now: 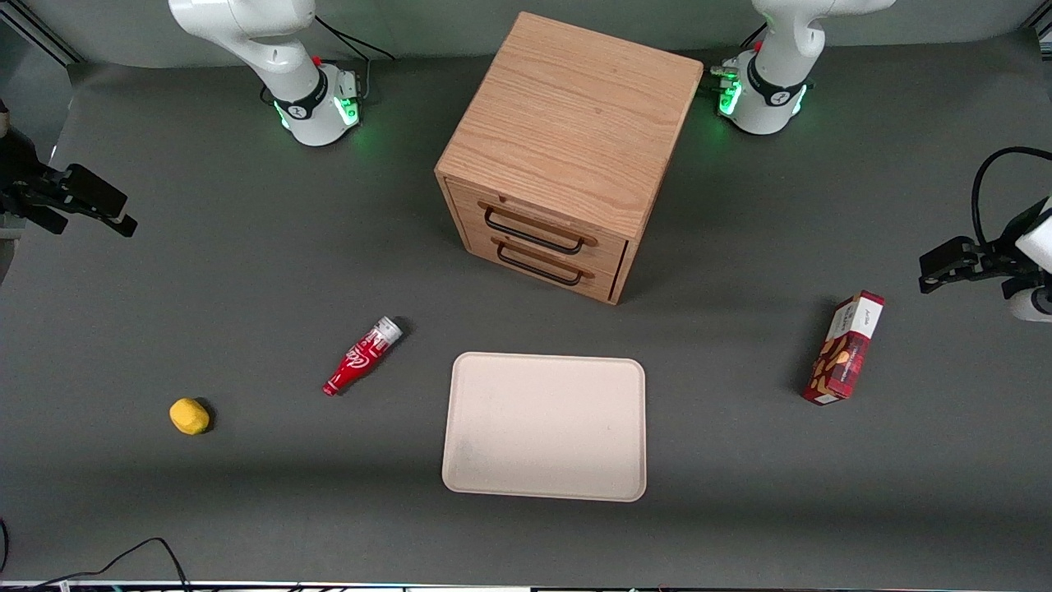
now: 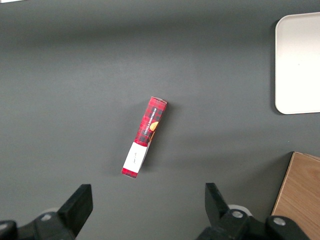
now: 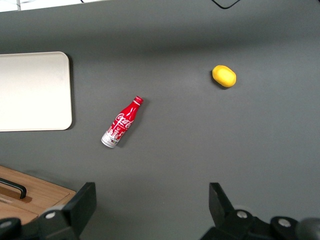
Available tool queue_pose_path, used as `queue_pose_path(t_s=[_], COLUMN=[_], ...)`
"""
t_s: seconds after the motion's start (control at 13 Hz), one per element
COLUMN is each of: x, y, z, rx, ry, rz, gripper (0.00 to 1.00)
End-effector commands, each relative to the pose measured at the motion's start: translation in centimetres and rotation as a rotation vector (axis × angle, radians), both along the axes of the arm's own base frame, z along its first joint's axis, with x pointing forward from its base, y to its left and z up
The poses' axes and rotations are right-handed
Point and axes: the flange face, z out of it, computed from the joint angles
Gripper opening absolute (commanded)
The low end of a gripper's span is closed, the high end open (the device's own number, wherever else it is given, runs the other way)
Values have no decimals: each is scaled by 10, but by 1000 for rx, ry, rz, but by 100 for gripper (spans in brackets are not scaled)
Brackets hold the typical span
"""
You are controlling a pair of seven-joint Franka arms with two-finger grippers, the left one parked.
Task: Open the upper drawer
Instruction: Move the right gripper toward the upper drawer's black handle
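One dark grey table under everything, strewn well apart with a red bottle, a yellow lemon and a snack box. Gripper high above that surface at the working arm's end, fingers spread wide, gripping nothing. Well away toward the table's middle, upper drawer flush in its oak cabinet; far from the gripper and beside the bottle, a bare cream tray.

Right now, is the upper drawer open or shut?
Shut: the upper drawer sits flush with the cabinet front. The gripper, open, hangs away at the table's edge.
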Motion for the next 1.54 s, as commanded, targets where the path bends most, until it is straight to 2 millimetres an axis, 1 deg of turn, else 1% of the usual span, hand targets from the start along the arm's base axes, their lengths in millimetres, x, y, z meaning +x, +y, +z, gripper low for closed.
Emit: queue_pose_path(t_s=[0.0, 0.08, 0.15, 0.31, 0.54, 0.62, 0.69, 0.85, 1.0, 1.08, 1.15, 1.23, 1.31, 1.38, 1.46], x=[3, 4, 7, 11, 11, 9, 9, 13, 19, 19, 18, 19, 15, 14, 9], y=[1, 3, 6, 49, 131, 165, 196, 249, 289, 312, 332, 345, 363, 372, 387], z=[3, 3, -3, -16, -40, -52, -69, -96, -131, -144, -157, -171, -181, -190, -199], rx=[-6, -8, -4, -6, 12, 16, 26, 89, 168, 205, 233, 256, 279, 297, 323], ry=[10, 12, 22, 45, 86, 100, 123, 103, 118, 107, 100, 102, 100, 100, 105], rz=[-15, -12, -6, 117, 284, 347, 402, 479, 525, 552, 573, 586, 609, 623, 653], gripper=[100, 100, 100, 100, 100, 100, 100, 100, 100, 100, 100, 100, 100, 100, 100])
